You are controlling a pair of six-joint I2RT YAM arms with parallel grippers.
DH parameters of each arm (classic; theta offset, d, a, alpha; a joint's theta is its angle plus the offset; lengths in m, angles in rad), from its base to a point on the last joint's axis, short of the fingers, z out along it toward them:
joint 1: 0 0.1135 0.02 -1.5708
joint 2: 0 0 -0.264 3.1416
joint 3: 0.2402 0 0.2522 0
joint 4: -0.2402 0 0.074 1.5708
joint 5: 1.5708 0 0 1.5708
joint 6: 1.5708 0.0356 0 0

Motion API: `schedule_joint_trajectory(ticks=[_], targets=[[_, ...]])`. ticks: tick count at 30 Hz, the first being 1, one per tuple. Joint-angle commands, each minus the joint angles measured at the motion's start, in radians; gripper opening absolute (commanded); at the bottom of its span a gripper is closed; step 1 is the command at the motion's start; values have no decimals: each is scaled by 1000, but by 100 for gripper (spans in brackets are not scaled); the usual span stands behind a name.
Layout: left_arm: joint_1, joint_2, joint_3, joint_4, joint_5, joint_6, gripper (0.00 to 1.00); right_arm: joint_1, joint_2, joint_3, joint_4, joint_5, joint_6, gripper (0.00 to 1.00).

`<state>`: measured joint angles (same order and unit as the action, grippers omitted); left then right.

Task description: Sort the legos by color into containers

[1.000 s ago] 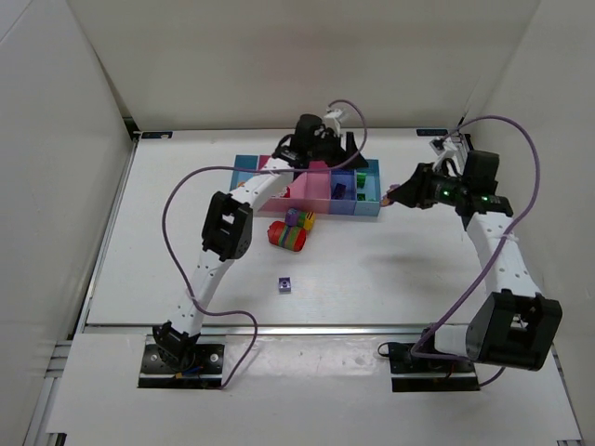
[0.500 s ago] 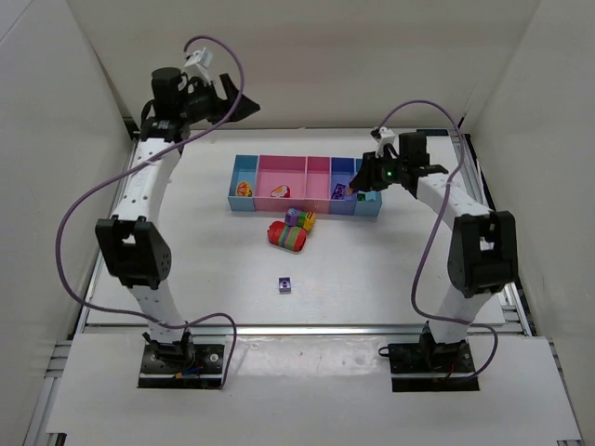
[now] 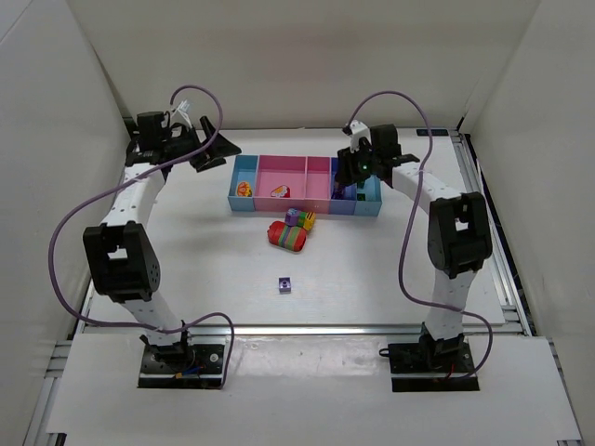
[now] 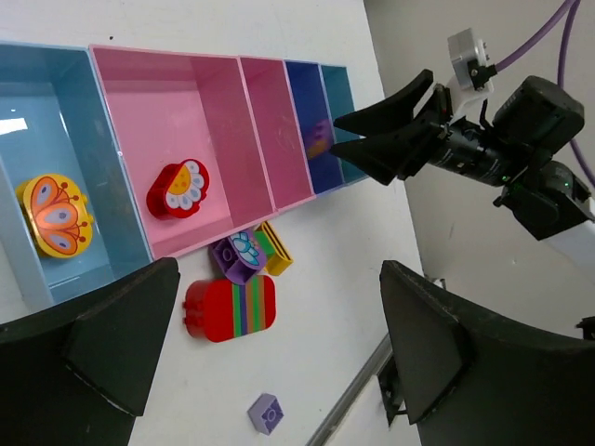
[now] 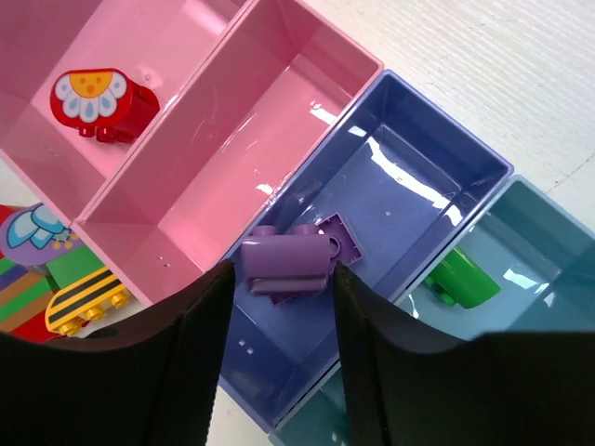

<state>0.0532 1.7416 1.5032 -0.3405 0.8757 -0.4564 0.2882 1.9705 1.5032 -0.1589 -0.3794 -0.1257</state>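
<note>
Right gripper (image 5: pixel 284 277), jaws opening, has just let go of a purple lego (image 5: pixel 286 258) directly above the dark blue bin (image 5: pixel 418 177). A second purple lego (image 5: pixel 344 237) lies just beyond the fingertips. A low, level release best keeps a piece clear of the adjoining pink bin (image 5: pixel 232 139).

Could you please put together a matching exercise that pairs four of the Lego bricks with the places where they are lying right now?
Bricks
1. yellow brick
2. red flower brick
3. green brick
4. small purple brick

Places
A. wide pink bin
B. bare table, on its own, on the near side of the bins
C. left-end light blue bin
D. right-end light blue bin

Pairs: 1-C, 2-A, 3-D, 4-B
</note>
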Motion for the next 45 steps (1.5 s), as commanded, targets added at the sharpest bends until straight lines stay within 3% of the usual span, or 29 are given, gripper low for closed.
schedule_joint_trajectory(ticks=[1, 8, 10, 12, 15, 16, 20, 25, 30, 35, 39, 45], targets=[[36, -100, -26, 23, 34, -76, 99, 23, -22, 2, 30, 54, -49, 55], [88, -129, -61, 66, 39, -93, 100, 17, -281, -173, 76, -80, -127, 59], [94, -137, -83, 78, 77, -76, 99, 11, -392, -222, 23, -273, -181, 57], [97, -155, -100, 72, 86, -41, 99, 17, -493, -253, -112, -501, -309, 58], [106, -175, -112, 38, 86, 1, 99, 90, -551, -256, -314, -651, -552, 60], [108, -177, -118, 35, 86, 11, 99, 121, -550, -255, -458, -668, -666, 60], [114, -198, -135, 14, 63, 42, 99, 305, -507, -297, -561, -615, -755, 61], [128, -211, -113, -72, 31, 128, 99, 425, -429, -403, -305, -382, -682, 65], [154, -223, -142, -94, 5, 168, 99, 532, -372, -452, -189, -204, -663, 67], [177, -240, -199, -91, -12, 189, 100, 586, -326, -459, -140, -109, -629, 69], [186, -238, -218, -86, -12, 200, 99, 594, -286, -411, -177, -107, -627, 81], [212, -226, -213, -77, -1, 202, 99, 597, -239, -367, -217, -131, -623, 82]])
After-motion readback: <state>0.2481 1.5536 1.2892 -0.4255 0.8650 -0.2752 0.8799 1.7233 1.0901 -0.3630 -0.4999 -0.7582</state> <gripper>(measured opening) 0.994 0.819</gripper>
